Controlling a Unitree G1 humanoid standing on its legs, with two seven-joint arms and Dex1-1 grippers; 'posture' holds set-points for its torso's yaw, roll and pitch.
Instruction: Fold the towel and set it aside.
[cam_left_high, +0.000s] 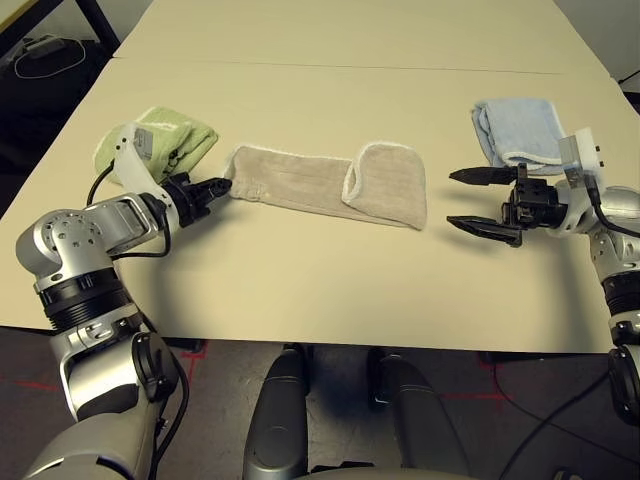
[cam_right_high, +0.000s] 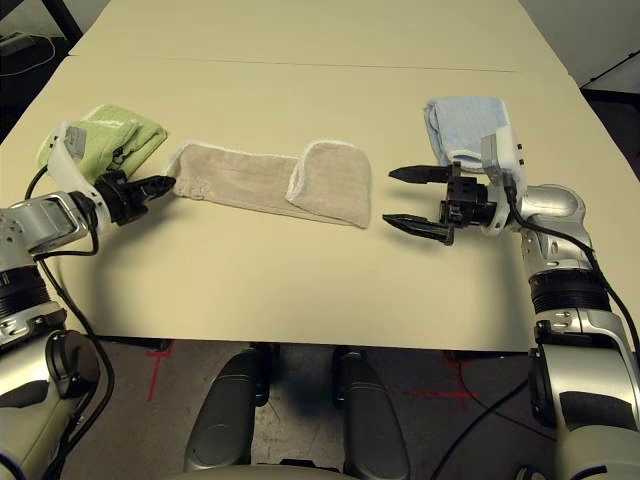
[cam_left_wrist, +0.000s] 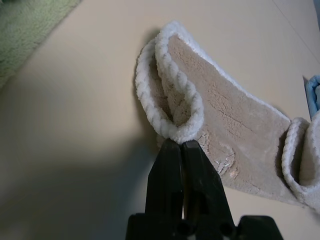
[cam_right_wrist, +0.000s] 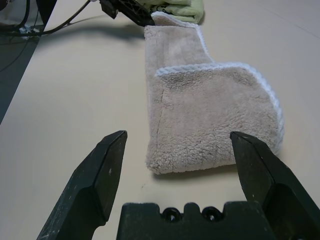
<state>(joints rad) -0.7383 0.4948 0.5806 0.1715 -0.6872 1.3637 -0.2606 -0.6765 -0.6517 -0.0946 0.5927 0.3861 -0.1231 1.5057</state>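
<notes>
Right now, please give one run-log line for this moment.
left gripper: shut on beige towel end | right gripper: open, short of other end | fold: not finished

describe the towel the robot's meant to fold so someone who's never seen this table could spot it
On the pale table, three cloths lie in a row between the robot's arms. The towel is the long one in the middle, its left corner pinched by the shut left gripper. It is beige with white edging and one end folded over; the green towel and blue towel are small folded bundles.

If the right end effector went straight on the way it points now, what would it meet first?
Most likely the folded end of the towel. The right end effector is open and points along the table at that end, with bare table between them.
</notes>
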